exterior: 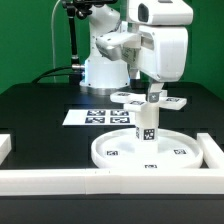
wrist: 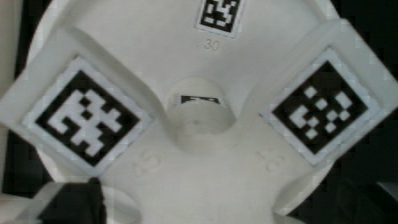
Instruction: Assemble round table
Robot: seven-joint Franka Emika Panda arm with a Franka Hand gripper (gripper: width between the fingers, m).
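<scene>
A white Franka arm (exterior: 160, 45) reached down over a black table (exterior: 40, 105), and its bulky wrist hid most of the gripper in the exterior view, though a grey finger could be made out there. Below it stood the round table's parts: the large rimmed disc (exterior: 120, 152) lay flat near the front, against the white border wall (exterior: 110, 180), and the short cylinder leg (exterior: 148, 122) stood upright at the disc's centre, a tag on its side. The cross-shaped foot piece (exterior: 152, 100) sat on top of the leg, though whether it was fully seated was hidden by the arm. Behind the disc, toward ten o'clock, the marker board (exterior: 95, 116) lay flat, its right end cut off by the leg. The wrist view looked straight down on the foot piece (wrist: 196, 150) — two tagged arms spread from a central hub, the other two arms out of view. Only two dark, blurred fingertips (wrist: 80, 205) showed at the frame's corners — the jaws stood wide apart, clear of the foot piece, gripping nothing.
</scene>
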